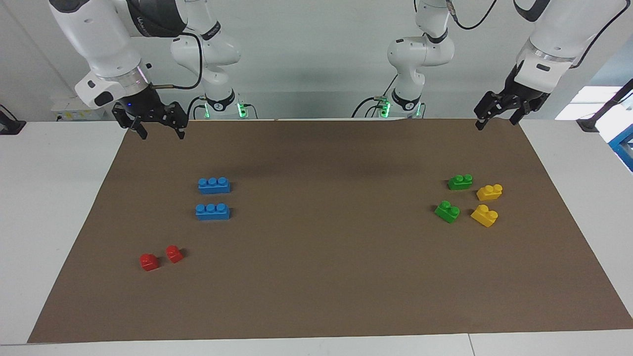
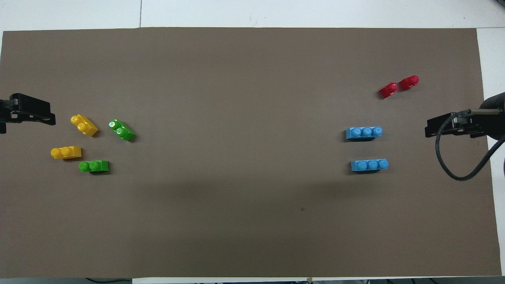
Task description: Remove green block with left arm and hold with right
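Two green blocks lie on the brown mat (image 1: 321,277) toward the left arm's end. One green block (image 1: 460,182) (image 2: 94,166) is nearer to the robots. The other green block (image 1: 447,211) (image 2: 121,130) lies farther out and is turned at an angle. My left gripper (image 1: 496,122) (image 2: 39,114) hangs open and empty in the air over the mat at its own end, apart from the blocks. My right gripper (image 1: 161,133) (image 2: 449,126), with its wire loop, hangs open and empty over the mat at the right arm's end.
Two yellow blocks (image 1: 489,192) (image 1: 484,215) lie beside the green ones, closer to the mat's edge. Two blue three-stud blocks (image 1: 213,185) (image 1: 212,211) and two red blocks (image 1: 149,261) (image 1: 174,253) lie toward the right arm's end.
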Motion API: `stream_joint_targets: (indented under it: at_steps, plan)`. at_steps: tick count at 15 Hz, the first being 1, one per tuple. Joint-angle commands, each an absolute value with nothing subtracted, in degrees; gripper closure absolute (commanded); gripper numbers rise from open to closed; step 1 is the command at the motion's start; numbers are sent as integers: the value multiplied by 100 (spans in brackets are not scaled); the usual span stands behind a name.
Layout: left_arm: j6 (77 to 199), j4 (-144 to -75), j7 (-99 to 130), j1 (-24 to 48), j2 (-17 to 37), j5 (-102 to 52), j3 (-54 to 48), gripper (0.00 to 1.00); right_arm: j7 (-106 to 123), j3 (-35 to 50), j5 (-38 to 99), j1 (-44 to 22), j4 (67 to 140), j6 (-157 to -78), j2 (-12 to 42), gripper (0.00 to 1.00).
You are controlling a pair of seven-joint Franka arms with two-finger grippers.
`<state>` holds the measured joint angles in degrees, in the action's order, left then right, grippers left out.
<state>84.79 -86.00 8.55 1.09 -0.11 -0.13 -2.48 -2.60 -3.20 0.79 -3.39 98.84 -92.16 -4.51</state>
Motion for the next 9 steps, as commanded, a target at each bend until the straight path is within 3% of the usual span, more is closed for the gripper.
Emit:
stream_joint_targets:
  at_steps: [1,9]
  plan:
    - [8499,-8648,773,167,9,-79,-185,0,-149,-299,-35,-290,9853,-9185,-475,1]
    - [8499,-8648,747,97,-9,-88,-185,0,-185,-299,-131,-281,9861,-9167,-483,1]
